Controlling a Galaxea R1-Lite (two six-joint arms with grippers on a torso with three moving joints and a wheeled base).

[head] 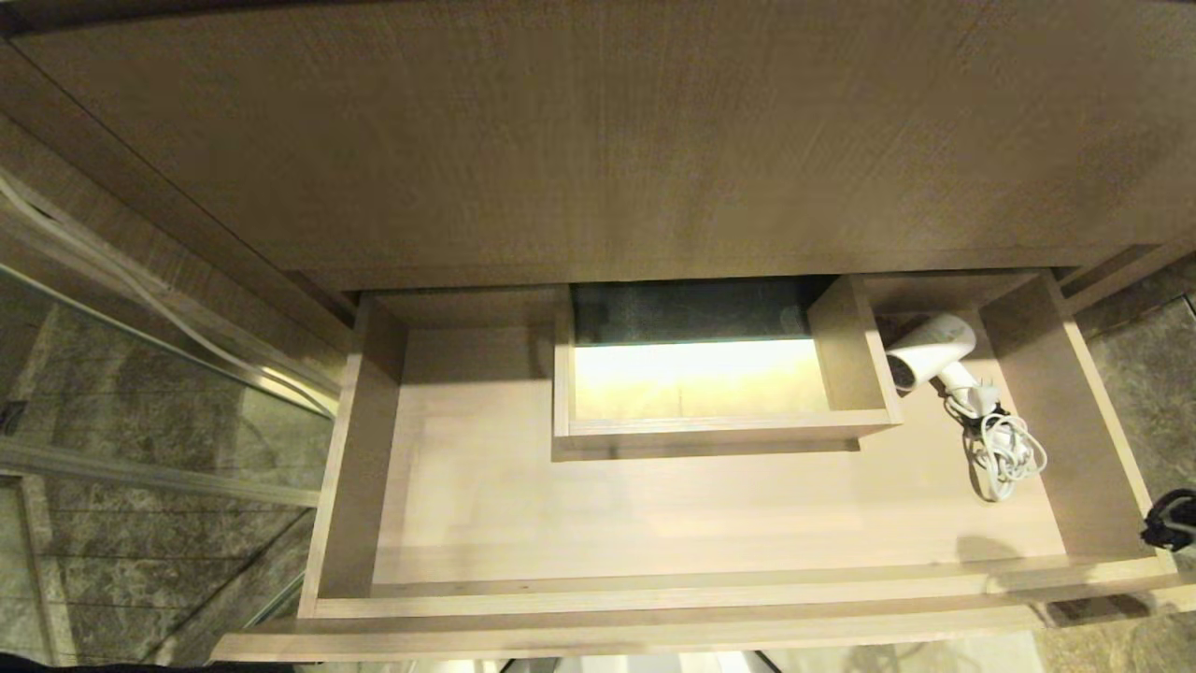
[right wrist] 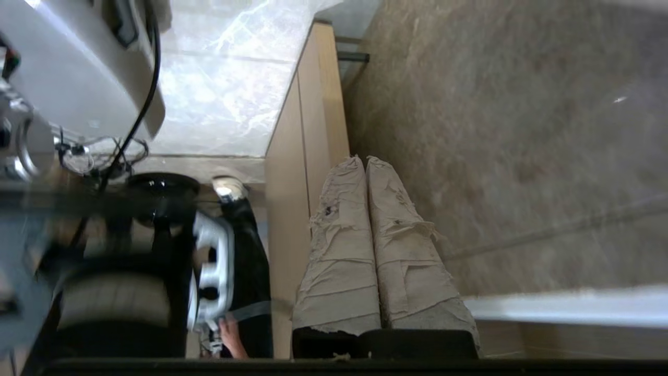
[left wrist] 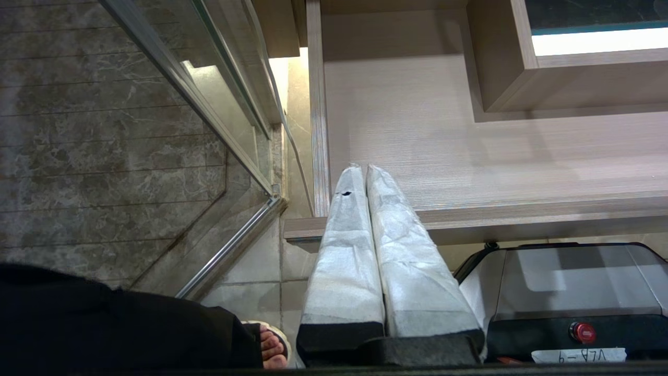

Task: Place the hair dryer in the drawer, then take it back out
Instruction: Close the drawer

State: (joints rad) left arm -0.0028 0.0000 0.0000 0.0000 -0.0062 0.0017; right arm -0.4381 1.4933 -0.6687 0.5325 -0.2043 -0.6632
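Hair dryer (head: 930,348) lies in open drawer (head: 654,589), in back right corner, just right of boxed hole (head: 846,350); likely tucked there so cord stays inside. White fat barrel, dark grille end toward boxed hole, handle toward drawer front, grey cord (head: 1004,458) bunched beside handle. Right tool (right wrist: 365,162) clenched, empty, outside drawer beside its wooden side. Left tool (left wrist: 364,168) clenched, empty, parked over drawer's front left corner. Judgement: put-in half done, take-out pending. Person's foot (left wrist: 271,347) on floor nearby.
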